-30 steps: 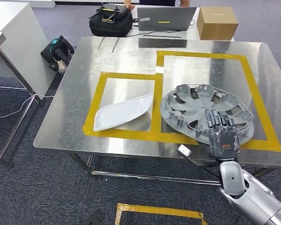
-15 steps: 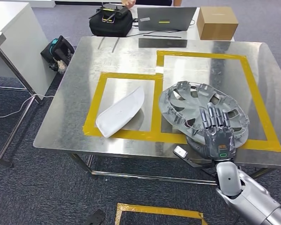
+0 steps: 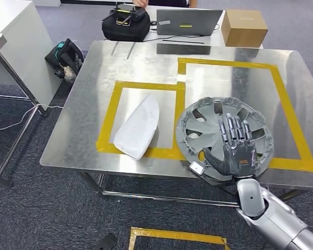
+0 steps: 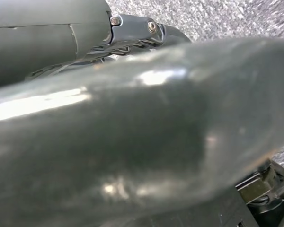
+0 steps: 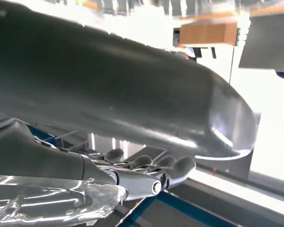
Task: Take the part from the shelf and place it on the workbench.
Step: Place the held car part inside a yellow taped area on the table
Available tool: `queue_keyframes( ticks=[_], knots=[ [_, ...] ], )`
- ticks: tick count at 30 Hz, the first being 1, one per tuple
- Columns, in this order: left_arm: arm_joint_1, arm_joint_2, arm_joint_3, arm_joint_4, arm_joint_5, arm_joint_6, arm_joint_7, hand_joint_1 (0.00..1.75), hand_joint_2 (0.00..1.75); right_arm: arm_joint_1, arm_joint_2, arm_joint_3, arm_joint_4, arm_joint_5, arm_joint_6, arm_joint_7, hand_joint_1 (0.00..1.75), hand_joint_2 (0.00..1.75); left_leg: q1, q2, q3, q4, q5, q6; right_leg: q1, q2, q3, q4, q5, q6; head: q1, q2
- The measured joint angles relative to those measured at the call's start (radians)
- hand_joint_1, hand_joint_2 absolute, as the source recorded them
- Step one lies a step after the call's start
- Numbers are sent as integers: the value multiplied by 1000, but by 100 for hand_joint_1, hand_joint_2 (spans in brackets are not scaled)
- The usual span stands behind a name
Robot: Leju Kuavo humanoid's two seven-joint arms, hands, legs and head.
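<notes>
My left wrist camera gives me just blurred dark shapes, so I cannot tell my left hand's state. My right hand (image 3: 234, 147) lies flat on the wheel cover (image 3: 210, 125), fingers stretched out. The wheel cover rests on the metal table (image 3: 88, 94), overhanging its near edge.

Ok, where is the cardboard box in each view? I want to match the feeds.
Head view: the box is at the top right, past the table's far edge.
Right wrist view: near the top, right of middle.
Left wrist view: not in it.
Shared landmark: the grey laptop with a yellow sticker, beside the box in the head view and the right wrist view.
</notes>
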Motion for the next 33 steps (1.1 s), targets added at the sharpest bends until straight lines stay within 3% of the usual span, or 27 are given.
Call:
queue_keyframes(
  ticks=[3,4,5,6,8,9,10,13,18,21,23,26,27,33],
  knots=[
    [1,-1,0,0,0,0,0,0,0,0,0,0,0,0,-2,0,0,0,2,3,17,1,-5,2,0,0,-85,171,-80,2,6,0],
    [2,-1,0,0,0,0,0,0,0,3,0,1,0,0,-2,0,0,0,3,4,22,2,-8,-1,-1,0,-115,219,-93,6,6,0],
    [3,-1,0,0,0,0,0,0,0,7,0,1,0,0,-2,0,0,0,4,4,27,2,-13,-5,-2,0,-131,234,-89,10,7,0],
    [5,-1,0,0,0,0,0,0,0,9,0,1,0,0,-2,0,0,0,7,4,35,3,-19,-10,-4,-1,-127,210,-65,16,7,0],
    [6,-2,0,0,0,1,0,0,0,11,1,1,1,0,-3,0,0,0,14,3,53,6,-32,-23,-9,-1,-74,80,12,27,8,0],
    [5,-2,0,0,1,3,0,0,0,11,1,2,1,0,-4,0,0,0,17,3,60,9,-38,-31,-9,1,-50,22,32,28,10,0],
    [4,-1,0,0,2,5,0,0,0,11,2,2,2,0,-4,0,0,0,17,3,61,11,-41,-39,-8,4,-34,-13,42,19,11,0],
    [6,1,0,0,10,13,1,0,0,15,4,4,4,0,-7,0,0,0,14,3,55,14,-49,-54,-7,12,-34,-15,43,-16,10,0],
    [8,5,1,0,16,24,-2,0,0,18,6,6,6,0,-7,0,0,0,10,3,57,8,-37,-29,-12,19,-39,-14,42,-21,6,0],
    [7,6,1,0,20,32,-6,0,0,20,6,6,6,0,-6,0,0,0,11,4,59,2,-38,-24,-6,22,-39,-14,38,-29,5,0],
    [7,6,1,0,21,37,-8,0,0,23,6,5,5,0,-6,0,0,0,15,4,62,-5,-44,-35,0,23,-39,-14,36,-33,6,0],
    [8,5,1,0,21,40,-8,0,0,25,6,2,5,0,-5,0,0,0,21,4,64,-8,-46,-73,4,22,-38,-13,35,-35,6,0],
    [8,5,1,0,21,41,-8,0,0,25,6,1,5,0,-5,0,0,0,22,4,64,-8,-46,-79,4,22,-37,-13,35,-36,6,0],
    [8,5,1,0,21,47,-8,0,0,26,6,0,5,0,-2,0,0,0,18,4,64,-7,-44,-74,2,21,-29,-23,42,-31,6,0]
  ],
)
